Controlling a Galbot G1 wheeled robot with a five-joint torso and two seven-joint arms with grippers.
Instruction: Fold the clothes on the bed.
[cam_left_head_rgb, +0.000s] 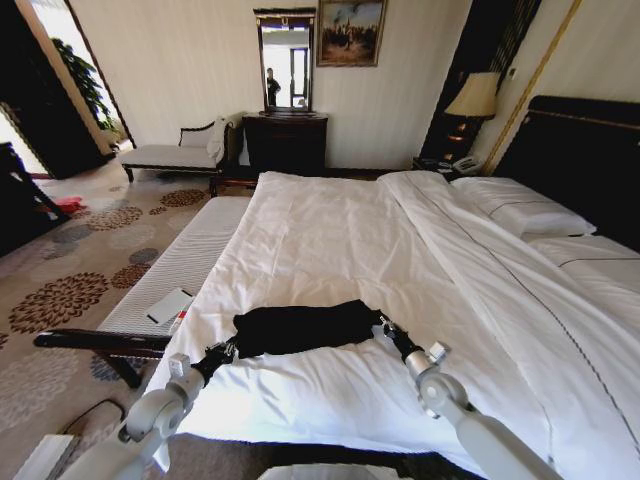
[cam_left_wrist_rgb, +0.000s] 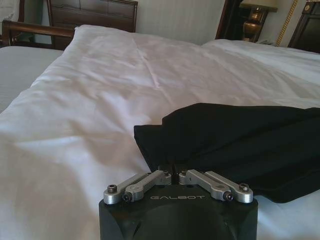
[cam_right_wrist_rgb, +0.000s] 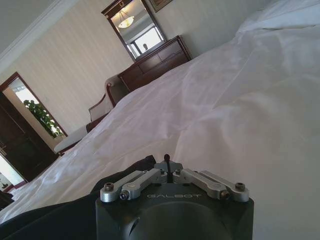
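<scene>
Bed: a large bed (cam_left_head_rgb: 330, 240) with white duvet (cam_left_head_rgb: 300, 390) and pillows (cam_left_head_rgb: 520, 205) against a dark headboard (cam_left_head_rgb: 585, 150); a pale bench (cam_left_head_rgb: 180, 265) stands along its left side.

Garment: a black T-shirt (cam_left_head_rgb: 303, 327) lies folded into a long band on the duvet near the front edge of the bed, right before the robot. No lettering shows.

Long axis: the band runs left to right across the robot's front, one end toward each arm.

Left gripper: the left gripper (cam_left_head_rgb: 224, 352) sits at the band's left end. In the left wrist view its fingers (cam_left_wrist_rgb: 172, 176) are drawn together on the near edge of the black cloth (cam_left_wrist_rgb: 235, 145), pinching it.

Right gripper: the right gripper (cam_left_head_rgb: 387, 329) sits at the band's right end. In the right wrist view its fingers (cam_right_wrist_rgb: 168, 172) are pressed together, with black cloth (cam_right_wrist_rgb: 75, 215) at and beside them; I judge it to be pinching the shirt.

Key relation: each arm holds its own end, so neither is nearer; the shirt's body stretches between the two grippers and slightly ahead of them, toward the middle of the bed.

Judgement: a two-handed fold seems in hand, and the shirt is already close to a tidy fold. Any coming move depends on both ends travelling together, or the band will twist or slip from one pinch.
</scene>
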